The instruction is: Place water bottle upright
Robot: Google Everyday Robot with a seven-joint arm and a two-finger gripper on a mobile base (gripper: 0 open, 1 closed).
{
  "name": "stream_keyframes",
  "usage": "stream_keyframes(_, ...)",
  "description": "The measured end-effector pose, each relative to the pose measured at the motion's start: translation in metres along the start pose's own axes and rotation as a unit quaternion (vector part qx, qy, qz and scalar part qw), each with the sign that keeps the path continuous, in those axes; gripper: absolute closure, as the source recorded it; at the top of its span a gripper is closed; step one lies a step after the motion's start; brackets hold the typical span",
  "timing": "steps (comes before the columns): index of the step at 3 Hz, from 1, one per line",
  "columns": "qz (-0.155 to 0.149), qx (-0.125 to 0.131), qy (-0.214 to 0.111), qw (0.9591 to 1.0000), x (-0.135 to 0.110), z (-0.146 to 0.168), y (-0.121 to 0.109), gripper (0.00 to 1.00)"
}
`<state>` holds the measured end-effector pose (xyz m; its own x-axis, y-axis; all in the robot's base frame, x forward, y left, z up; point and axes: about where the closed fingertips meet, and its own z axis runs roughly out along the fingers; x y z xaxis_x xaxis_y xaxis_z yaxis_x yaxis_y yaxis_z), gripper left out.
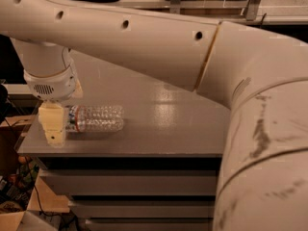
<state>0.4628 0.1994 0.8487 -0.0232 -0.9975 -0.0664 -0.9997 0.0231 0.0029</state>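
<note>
The water bottle [98,119] is clear and ribbed, with a red, white and blue band near its neck. It lies on its side near the front left corner of the grey table [159,114], its base pointing right. My gripper [53,131] hangs from the big cream arm and points down at the bottle's neck end. It covers the cap, which is hidden behind it. I cannot see whether it is touching the bottle.
My arm [192,47] spans the top and right of the view. The table's front edge [125,154] is close to the bottle, with grey drawer fronts [130,182] below. A cardboard box and cables [19,196] lie on the floor at the left.
</note>
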Motion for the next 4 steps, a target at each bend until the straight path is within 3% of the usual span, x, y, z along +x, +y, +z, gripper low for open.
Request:
stream_keyframes(3,-0.012,0.003,-0.022,0.9997,-0.004,-0.012,-0.011,0.88)
stream_keyframes(4,-0.023,0.008,-0.080,0.9965,-0.006,-0.043,-0.017,1.00)
